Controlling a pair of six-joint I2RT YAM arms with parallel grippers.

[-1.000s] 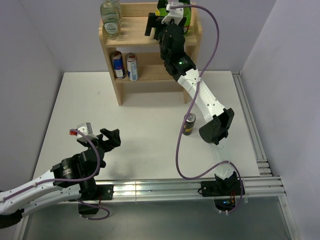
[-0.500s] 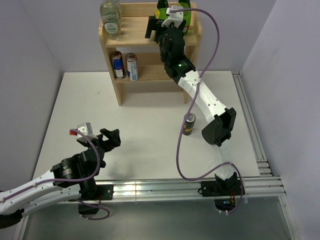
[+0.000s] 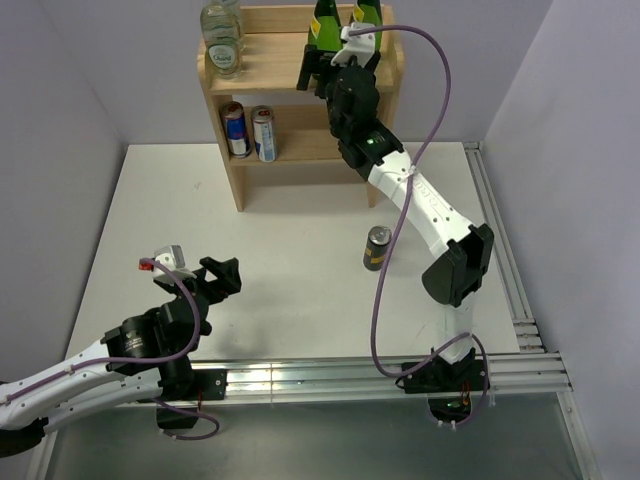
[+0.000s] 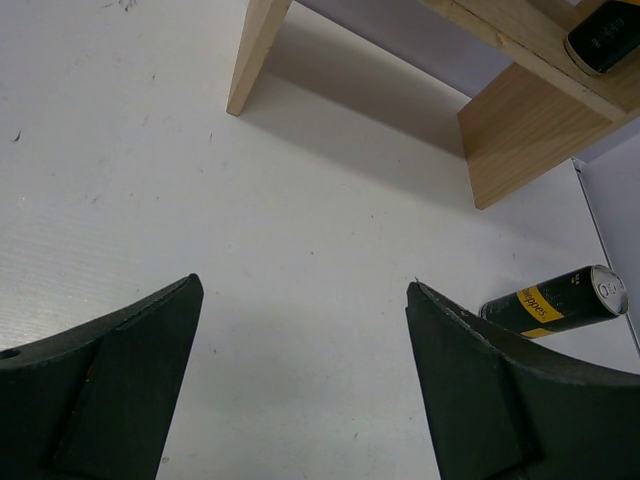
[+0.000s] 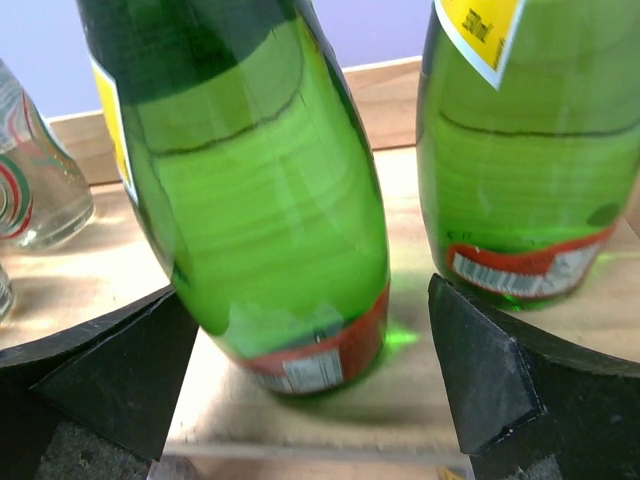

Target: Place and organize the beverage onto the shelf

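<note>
Right gripper (image 3: 312,60) (image 5: 310,300) is up at the top tier of the shelf (image 3: 268,78), jaws spread wide and not clamped on anything. Wrist view: its fingers (image 5: 100,385) flank the base of one green bottle (image 5: 270,200). The bottle's lower left edge sits right at the left finger; whether they touch cannot be told. On the other side a clear gap separates it from the right finger. This bottle stands on the wooden top tier. A second green bottle (image 5: 530,150) stands just beside it on the right, not touching it. Both green bottles show in the top view at the right end of that tier (image 3: 325,25) (image 3: 367,15). Clear glass bottles (image 3: 222,40) occupy the left end of the same tier, one of them at the left edge of the wrist view (image 5: 35,190). Middle tier, left side: a blue can (image 3: 236,128) and a silver can (image 3: 264,132), upright, just beside each other. Shelf stands at the far edge of the white table (image 3: 180,220), against the back wall. A dark can (image 3: 377,247) (image 4: 555,300) with a yellow label stands upright on the table in front of the shelf, beside the right arm. Left gripper (image 3: 222,272) (image 4: 303,288) is held well above the near left of the table, well apart from the shelf, jaws apart with bare table between them.
</note>
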